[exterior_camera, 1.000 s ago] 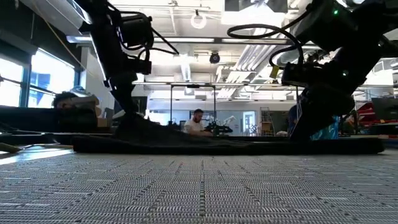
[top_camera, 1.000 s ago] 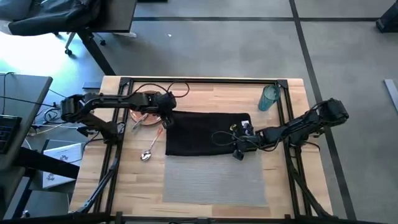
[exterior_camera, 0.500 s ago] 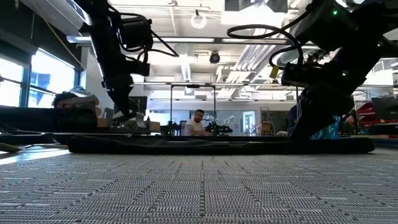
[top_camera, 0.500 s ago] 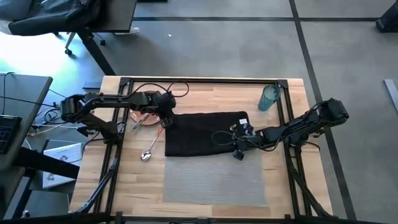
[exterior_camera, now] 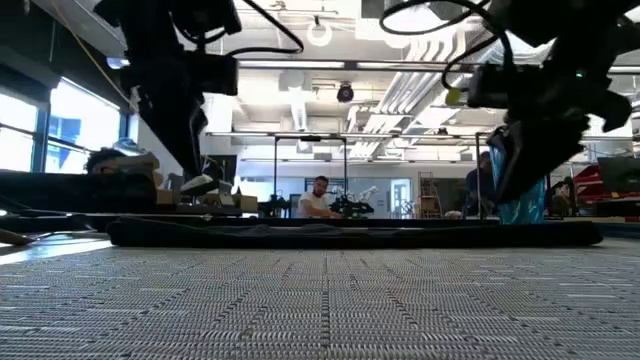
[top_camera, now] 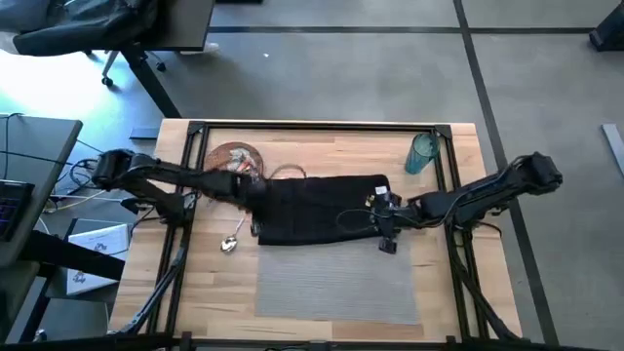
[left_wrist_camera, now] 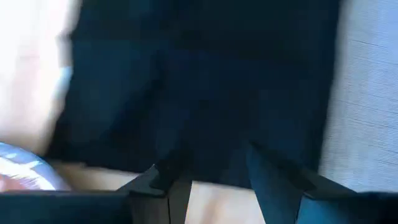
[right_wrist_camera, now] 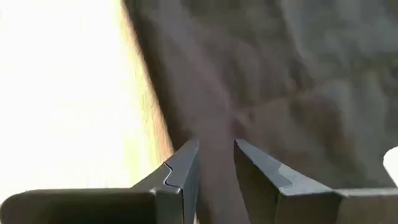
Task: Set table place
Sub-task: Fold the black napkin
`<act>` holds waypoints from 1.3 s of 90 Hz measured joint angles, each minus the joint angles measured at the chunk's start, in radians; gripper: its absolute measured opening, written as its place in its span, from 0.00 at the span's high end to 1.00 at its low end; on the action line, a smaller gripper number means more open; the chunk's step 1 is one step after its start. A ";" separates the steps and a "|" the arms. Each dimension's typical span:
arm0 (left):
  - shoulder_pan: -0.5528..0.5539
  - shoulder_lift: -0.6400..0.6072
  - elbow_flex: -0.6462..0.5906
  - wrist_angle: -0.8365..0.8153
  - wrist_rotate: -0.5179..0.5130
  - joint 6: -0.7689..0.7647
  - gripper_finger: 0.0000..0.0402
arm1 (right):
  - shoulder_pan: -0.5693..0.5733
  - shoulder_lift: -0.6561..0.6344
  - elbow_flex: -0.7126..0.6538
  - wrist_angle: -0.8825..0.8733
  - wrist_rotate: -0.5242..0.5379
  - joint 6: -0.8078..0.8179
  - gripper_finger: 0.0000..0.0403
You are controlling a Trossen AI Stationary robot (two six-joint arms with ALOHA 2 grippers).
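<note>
The left gripper now sits lower, at the black napkin's left edge, uncovering the orange-brown plate. The right gripper is raised off the napkin's right end, jaws parted.

The wooden table carries a placemat, napkin, plate, spoon and tumbler.

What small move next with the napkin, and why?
Probably lower both open grippers onto the napkin's two ends and pinch. The left gripper hovers at its plate-side edge, the right gripper near the opposite end, and the napkin lies flat, half on the mat, ungripped.
</note>
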 joint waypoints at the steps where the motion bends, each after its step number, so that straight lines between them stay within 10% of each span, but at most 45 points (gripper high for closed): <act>1: -0.008 0.004 -0.008 0.019 0.000 -0.005 0.67 | 0.000 0.000 -0.004 -0.002 0.000 -0.001 0.79; 31: -0.149 0.141 -0.166 0.287 -0.020 -0.179 0.67 | 0.014 0.036 -0.100 0.037 -0.044 0.031 0.79; 117: -0.255 0.003 -0.154 0.222 -0.177 -0.189 0.67 | 0.111 0.030 0.020 -0.130 -0.029 0.143 0.79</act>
